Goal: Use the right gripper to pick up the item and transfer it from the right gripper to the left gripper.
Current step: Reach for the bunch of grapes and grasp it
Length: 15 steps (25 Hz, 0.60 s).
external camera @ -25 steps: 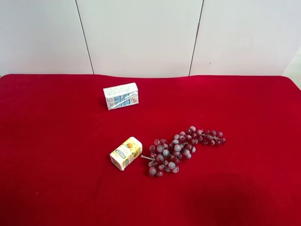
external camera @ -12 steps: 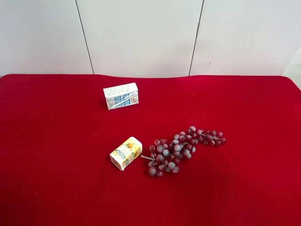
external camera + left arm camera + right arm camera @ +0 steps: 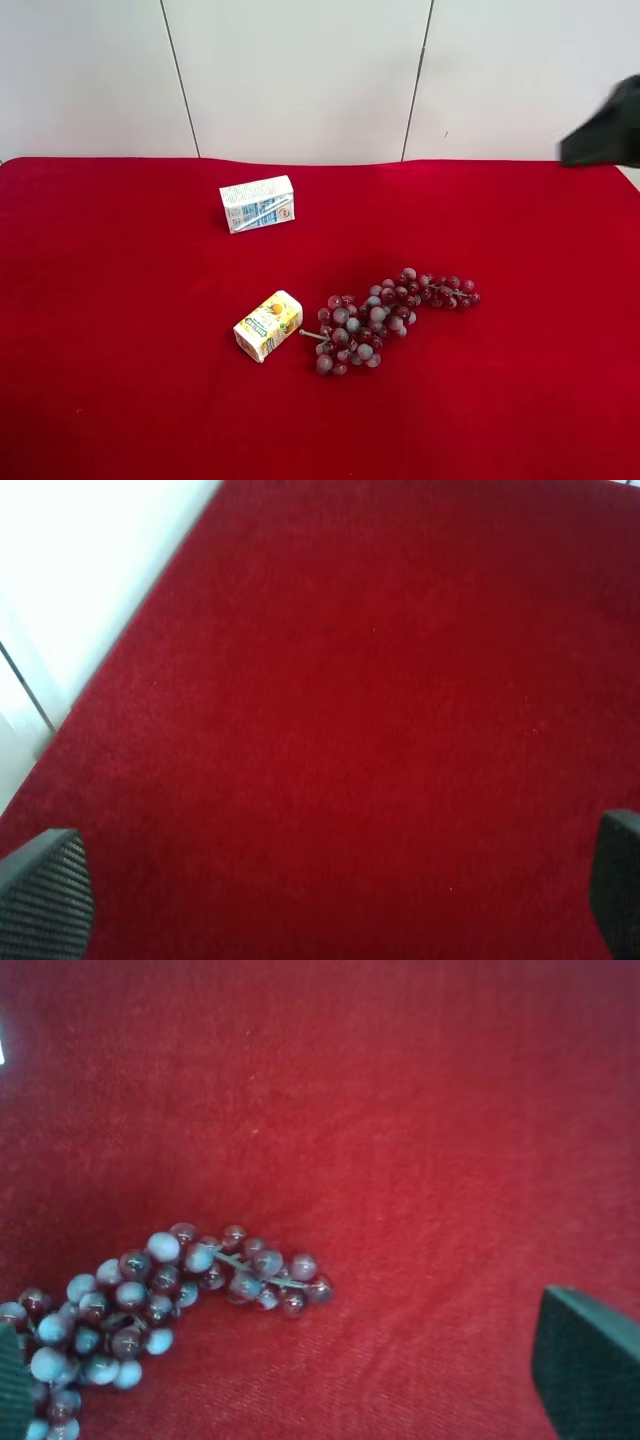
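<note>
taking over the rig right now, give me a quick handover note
Right tool: open, empty, above the cloth, grapes in its view but not touched.
Left tool: open, empty, over bare cloth.
Grapes lie on the cloth beside the yellow carton; the white-and-blue carton sits farther back.
Done: nothing gripped yet.
Left: right tool picks up the grapes and passes them to the left tool.

a blurred black piece of the arm at the exterior high view's right [image 3: 605, 128] shows at the far right edge of the scene, held high; the rest of it is out of frame. the right gripper [image 3: 298, 1375] has its jaws spread wide, one dark ribbed fingertip [image 3: 588, 1362] at each opposite edge of its wrist view. the left gripper [image 3: 330, 890] is spread just as wide, its fingertips [image 3: 45, 895] also at opposite edges.
</note>
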Each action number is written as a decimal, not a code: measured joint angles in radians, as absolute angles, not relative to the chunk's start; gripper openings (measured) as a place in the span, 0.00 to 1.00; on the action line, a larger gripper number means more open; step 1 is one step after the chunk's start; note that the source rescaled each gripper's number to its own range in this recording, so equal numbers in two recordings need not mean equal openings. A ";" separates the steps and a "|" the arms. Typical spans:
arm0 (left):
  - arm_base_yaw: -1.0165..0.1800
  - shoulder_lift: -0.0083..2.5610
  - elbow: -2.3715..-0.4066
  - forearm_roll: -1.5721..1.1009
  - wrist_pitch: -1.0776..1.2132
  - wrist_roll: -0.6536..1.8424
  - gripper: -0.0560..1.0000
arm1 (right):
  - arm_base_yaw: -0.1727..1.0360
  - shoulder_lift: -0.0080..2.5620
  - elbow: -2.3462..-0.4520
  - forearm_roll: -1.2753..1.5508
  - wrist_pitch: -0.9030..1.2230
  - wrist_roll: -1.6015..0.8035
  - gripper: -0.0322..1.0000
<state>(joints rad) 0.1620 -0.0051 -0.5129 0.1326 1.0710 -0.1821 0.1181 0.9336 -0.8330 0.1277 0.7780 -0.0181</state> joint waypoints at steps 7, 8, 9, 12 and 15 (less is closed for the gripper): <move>0.162 -0.005 -0.513 0.133 1.071 -0.182 1.00 | 0.213 1.190 -0.833 0.187 0.626 -0.198 0.99; 0.162 -0.005 -0.513 0.133 1.071 -0.182 1.00 | 0.241 1.217 -0.833 0.201 0.604 -0.222 0.99; 0.162 -0.005 -0.513 0.133 1.071 -0.182 1.00 | 0.264 1.240 -0.833 0.219 0.579 -0.250 0.99; 0.162 -0.005 -0.513 0.133 1.071 -0.182 1.00 | 0.338 1.311 -0.833 0.252 0.523 -0.308 0.99; 0.162 -0.005 -0.513 0.133 1.071 -0.182 1.00 | 0.398 1.379 -0.833 0.267 0.490 -0.321 0.99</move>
